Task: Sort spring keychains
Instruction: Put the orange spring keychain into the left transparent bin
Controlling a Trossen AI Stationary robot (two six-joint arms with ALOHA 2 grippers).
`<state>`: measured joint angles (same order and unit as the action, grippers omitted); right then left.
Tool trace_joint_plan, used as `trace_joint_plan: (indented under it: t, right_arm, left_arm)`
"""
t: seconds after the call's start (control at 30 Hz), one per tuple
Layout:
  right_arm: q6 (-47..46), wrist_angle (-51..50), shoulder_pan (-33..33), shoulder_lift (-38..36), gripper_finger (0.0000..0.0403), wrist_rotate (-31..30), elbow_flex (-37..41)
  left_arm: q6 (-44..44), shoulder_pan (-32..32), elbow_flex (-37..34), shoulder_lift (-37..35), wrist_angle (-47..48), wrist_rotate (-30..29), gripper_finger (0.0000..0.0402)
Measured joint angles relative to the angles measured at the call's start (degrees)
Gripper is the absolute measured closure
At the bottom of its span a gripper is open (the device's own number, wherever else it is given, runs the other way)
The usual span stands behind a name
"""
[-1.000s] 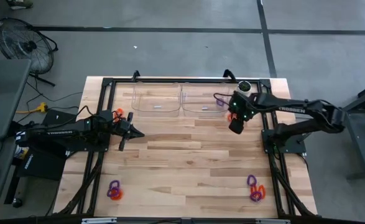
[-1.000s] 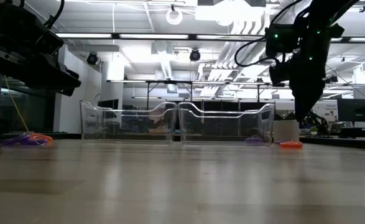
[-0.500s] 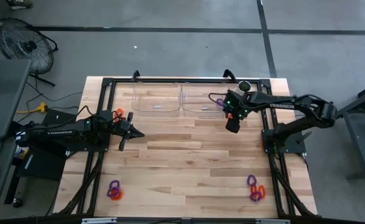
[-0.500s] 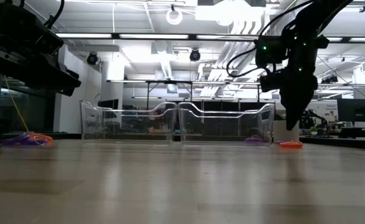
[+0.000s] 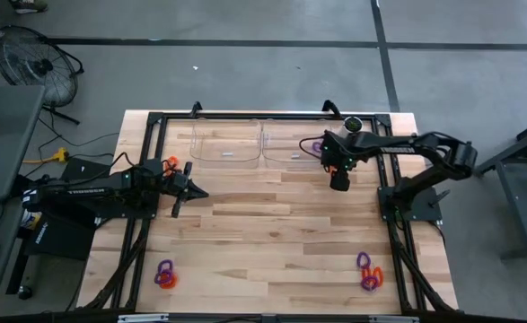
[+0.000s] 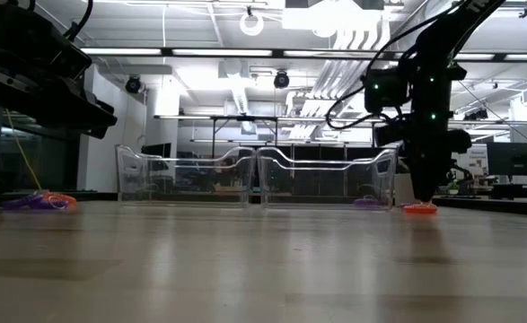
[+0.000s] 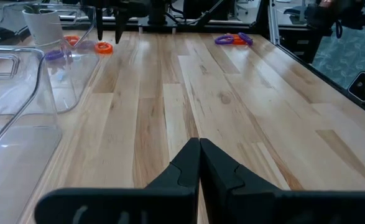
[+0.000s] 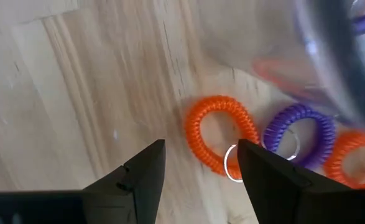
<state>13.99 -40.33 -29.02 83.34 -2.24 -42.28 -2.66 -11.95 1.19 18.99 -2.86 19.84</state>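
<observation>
While the right gripper (image 8: 198,163) hangs point-down with its two dark fingers spread apart, an orange keychain (image 8: 219,134) lies flat on the wood just ahead of the tips, not touched. It's a tight ribbed plastic coil bent into a rough oval, with a thin metal ring (image 8: 232,163) at one end. Beside it sit a purple keychain (image 8: 297,134) of the same coiled build and a second orange keychain (image 8: 350,158), the three in a row, edges touching or nearly so. A clear plastic bin wall (image 8: 331,56) blurs across that corner, so anything past it is hard to read.

From above, that gripper sits just in front of the right clear bin (image 5: 292,144), near a small white cup (image 5: 354,124). A left bin (image 5: 226,142) stands beside it; both are see-through with rounded rims. The table (image 5: 272,233) is pale planked wood inside a black frame. More coils lie at the near-left corner (image 5: 163,274) and the near-right corner (image 5: 368,272).

The left gripper (image 7: 199,163) hangs still above the table's left side, fingers pressed together, holding nothing.
</observation>
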Motion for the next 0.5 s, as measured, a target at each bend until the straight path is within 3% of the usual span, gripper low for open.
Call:
trace_joint_plan:
  t: [0.5]
  right_arm:
    - [-0.6,2.13,-1.74,4.89,0.0208,4.61,-0.22]
  left_arm:
    - [-0.02,0.01,-0.02,-0.01,-0.01,0.0,0.04]
